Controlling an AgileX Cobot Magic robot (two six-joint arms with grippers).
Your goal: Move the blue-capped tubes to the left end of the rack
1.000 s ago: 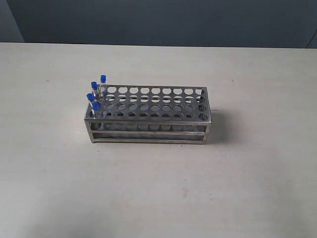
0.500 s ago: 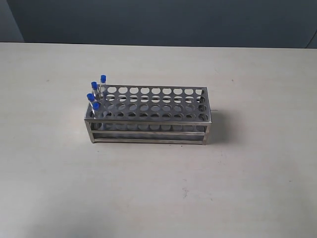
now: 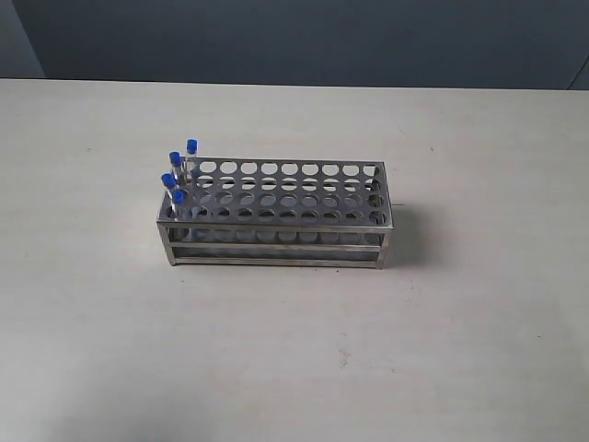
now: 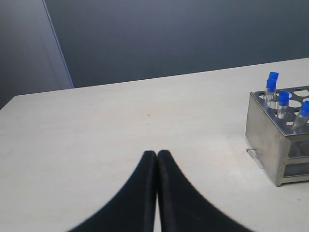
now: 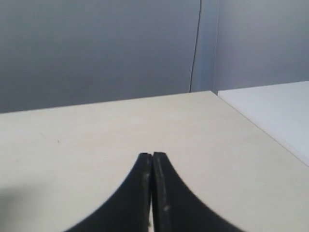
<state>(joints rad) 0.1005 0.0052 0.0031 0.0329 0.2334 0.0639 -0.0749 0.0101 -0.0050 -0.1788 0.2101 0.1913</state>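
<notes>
Four blue-capped tubes (image 3: 176,168) stand upright in the rack (image 3: 276,227), clustered in the holes at its left end as we see it from the exterior view, one in each of the four rows, their caps rising above the top plate. The other holes of the plate that we can see hold nothing. The rack sits flat on the pale table (image 3: 294,350), near its middle, with its long side facing the camera. We see the left gripper (image 4: 157,153) with its two dark jaws pressed together and nothing between them, low over the bare table, well apart from the rack's tube-bearing end. The right gripper (image 5: 152,155) is likewise fully closed and holds nothing, with only tabletop and a grey wall beyond it in its wrist view.
</notes>
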